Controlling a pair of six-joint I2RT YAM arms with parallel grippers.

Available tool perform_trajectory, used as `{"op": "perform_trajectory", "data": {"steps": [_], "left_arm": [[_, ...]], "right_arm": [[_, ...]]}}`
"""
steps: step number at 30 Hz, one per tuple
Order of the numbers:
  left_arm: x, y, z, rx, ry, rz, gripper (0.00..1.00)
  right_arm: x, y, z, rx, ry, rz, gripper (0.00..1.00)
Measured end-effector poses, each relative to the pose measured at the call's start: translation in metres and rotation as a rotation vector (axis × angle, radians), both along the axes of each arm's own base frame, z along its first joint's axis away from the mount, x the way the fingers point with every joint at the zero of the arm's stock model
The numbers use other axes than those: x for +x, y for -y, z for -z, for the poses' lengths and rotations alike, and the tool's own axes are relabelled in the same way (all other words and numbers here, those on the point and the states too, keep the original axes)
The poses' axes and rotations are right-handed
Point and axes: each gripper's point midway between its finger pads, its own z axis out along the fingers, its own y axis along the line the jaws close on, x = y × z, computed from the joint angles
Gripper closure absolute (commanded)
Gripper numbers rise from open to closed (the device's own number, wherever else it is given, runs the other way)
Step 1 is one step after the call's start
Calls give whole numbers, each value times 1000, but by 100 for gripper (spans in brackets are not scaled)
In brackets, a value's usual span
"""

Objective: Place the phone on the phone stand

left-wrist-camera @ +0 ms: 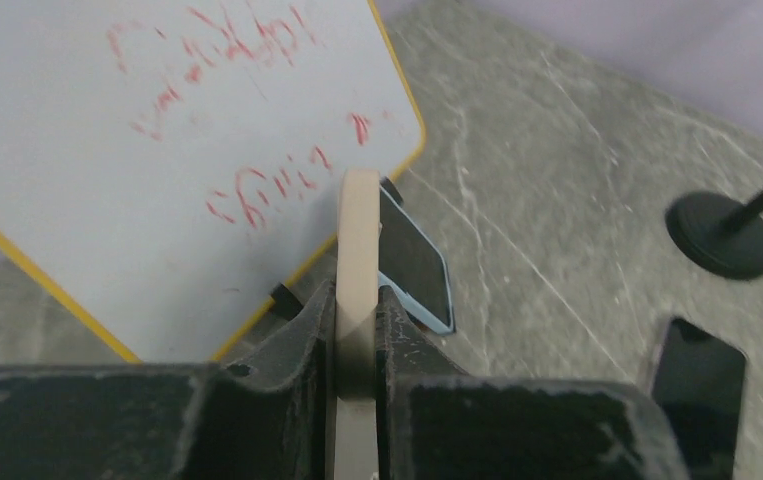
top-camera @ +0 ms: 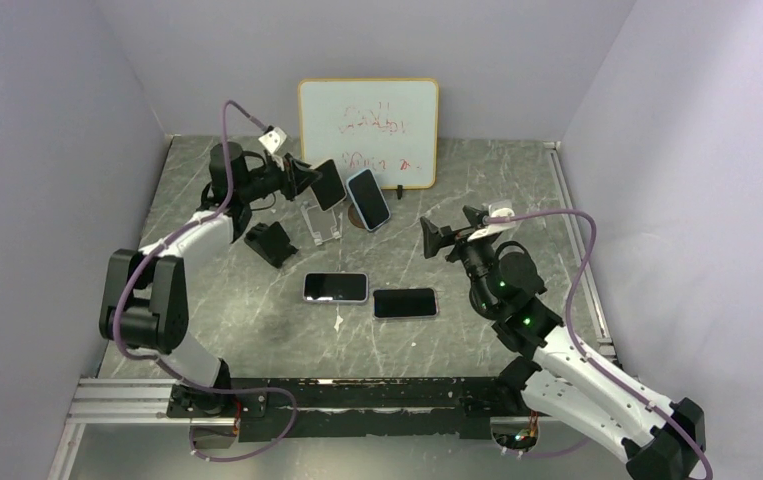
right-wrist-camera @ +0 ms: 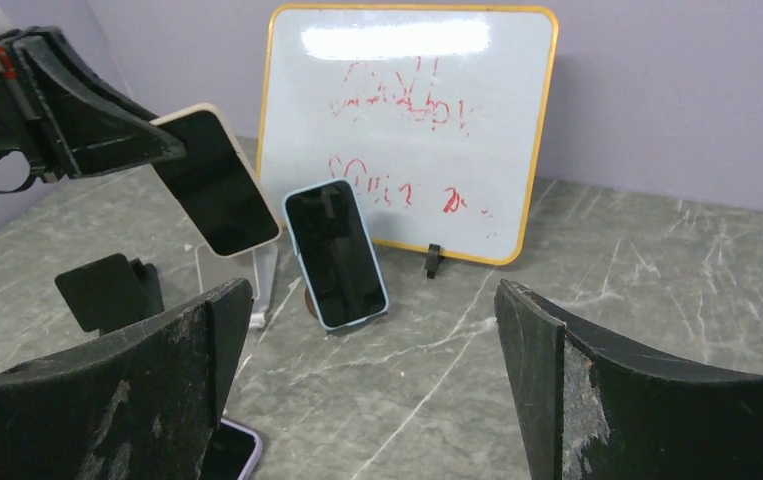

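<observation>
Plain lavender walls [top-camera: 47, 150] close in the left, back and right sides. The worktop [top-camera: 517, 190] is dark grey and stone-patterned, with pale veins. A yellow-framed whiteboard [top-camera: 368, 130] with red scribbles stands by the back wall. Metal rails [top-camera: 117, 395] run along the near and right edges.

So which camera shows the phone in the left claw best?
Right wrist: the phone faces it, screen nearly whole. Top view shows it small; left wrist sees only its cream edge.

Red marker scrawl on the whiteboard [right-wrist-camera: 409, 135] is too messy to be read
</observation>
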Motion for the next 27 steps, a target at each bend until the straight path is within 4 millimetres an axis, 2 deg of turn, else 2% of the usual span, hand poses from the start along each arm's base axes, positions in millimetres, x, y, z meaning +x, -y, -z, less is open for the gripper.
{"op": "perform_trajectory", "data": {"steps": [3,8,12,18,27], "left_arm": [[4,3,15,44,-66,68,95],[0,5,7,92,-78,145,95],[-4,-2,7,123,-87,167,95],[-8,-20,26,156,-154,166,95],[-4,-22,54,152,-223,184,95]], "right_arm": [[-2,1,7,-1,-16,-3,4],[-8,1,9,20,-14,-25,4],[-11,-2,7,35,-10,-45,4],[-13,-3,7,42,-8,-59,4],[-13,-5,8,37,-10,-70,4]]}}
